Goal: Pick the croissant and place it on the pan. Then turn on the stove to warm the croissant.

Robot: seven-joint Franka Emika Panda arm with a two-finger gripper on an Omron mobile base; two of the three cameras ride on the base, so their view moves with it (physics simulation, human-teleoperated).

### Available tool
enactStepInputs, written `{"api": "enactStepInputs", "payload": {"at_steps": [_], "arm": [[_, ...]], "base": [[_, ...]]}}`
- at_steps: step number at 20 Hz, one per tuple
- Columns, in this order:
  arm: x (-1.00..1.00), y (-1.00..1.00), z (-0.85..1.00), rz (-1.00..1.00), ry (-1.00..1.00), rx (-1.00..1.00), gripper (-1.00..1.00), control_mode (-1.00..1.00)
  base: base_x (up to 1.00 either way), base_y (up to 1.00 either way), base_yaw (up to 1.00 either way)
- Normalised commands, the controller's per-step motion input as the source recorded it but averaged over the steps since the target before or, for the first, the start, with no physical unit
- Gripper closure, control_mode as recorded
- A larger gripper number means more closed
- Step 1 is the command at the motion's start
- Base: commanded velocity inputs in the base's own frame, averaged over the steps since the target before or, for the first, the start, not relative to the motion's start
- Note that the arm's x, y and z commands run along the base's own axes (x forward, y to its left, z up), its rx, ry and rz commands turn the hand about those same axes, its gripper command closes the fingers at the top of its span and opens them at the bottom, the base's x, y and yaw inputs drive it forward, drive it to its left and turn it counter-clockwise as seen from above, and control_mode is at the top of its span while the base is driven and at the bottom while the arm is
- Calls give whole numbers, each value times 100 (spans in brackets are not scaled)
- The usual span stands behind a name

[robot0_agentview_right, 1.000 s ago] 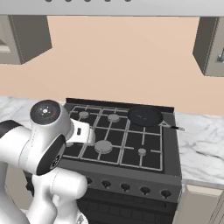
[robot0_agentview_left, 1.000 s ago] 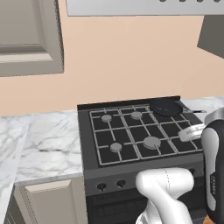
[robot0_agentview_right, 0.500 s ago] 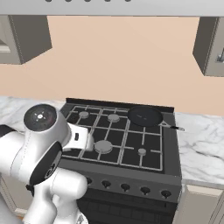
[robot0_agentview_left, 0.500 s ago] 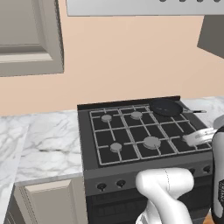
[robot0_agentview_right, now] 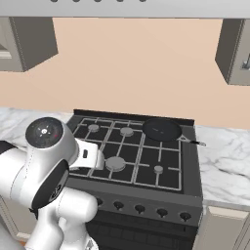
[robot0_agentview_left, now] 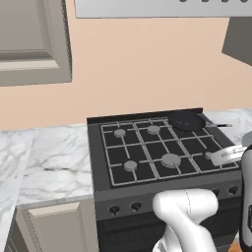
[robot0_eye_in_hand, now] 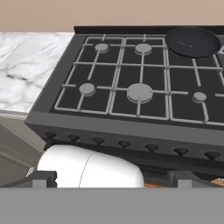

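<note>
Black and round, the pan (robot0_agentview_right: 161, 129) sits on the back right burner of the stove (robot0_agentview_right: 134, 151), handle poking out towards the marble counter (robot0_agentview_right: 222, 161) on that side; a sensible spot, already over a flame ring, so once loaded it needs no shifting; the pan looks bare for now, and the croissant I can't pick out anywhere, so by my reckoning the pick has yet to begin. The gripper (robot0_eye_in_hand: 113, 177) hangs high in front of the stove, looking across the grates (robot0_eye_in_hand: 140, 83), its two dark tips spread wide apart at the bottom corners of the hand view with nothing between them; ready to take something, I'd say. The row of knobs (robot0_eye_in_hand: 124, 144) runs along the front edge, within easy reach for later. Around it: grey-veined marble counter on both sides, peach wall behind, grey cabinets (robot0_agentview_left: 32, 42) up high, a hood (robot0_agentview_left: 157, 7) overhead.
</note>
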Motion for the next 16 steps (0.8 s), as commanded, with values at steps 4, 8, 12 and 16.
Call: {"api": "enactStepInputs", "payload": {"at_steps": [4,8,12,16], "arm": [[-3,0,-4,1,0,0,-100,-100],[-9,0,-10,0,0,0,-100,-100],[-31,0,-11,0,-2,0,-100,-100],[-9,0,-3,0,-1,0,-100,100]], "base": [[0,0,0],[0,0,0],[0,0,0],[-30,0,0]]}}
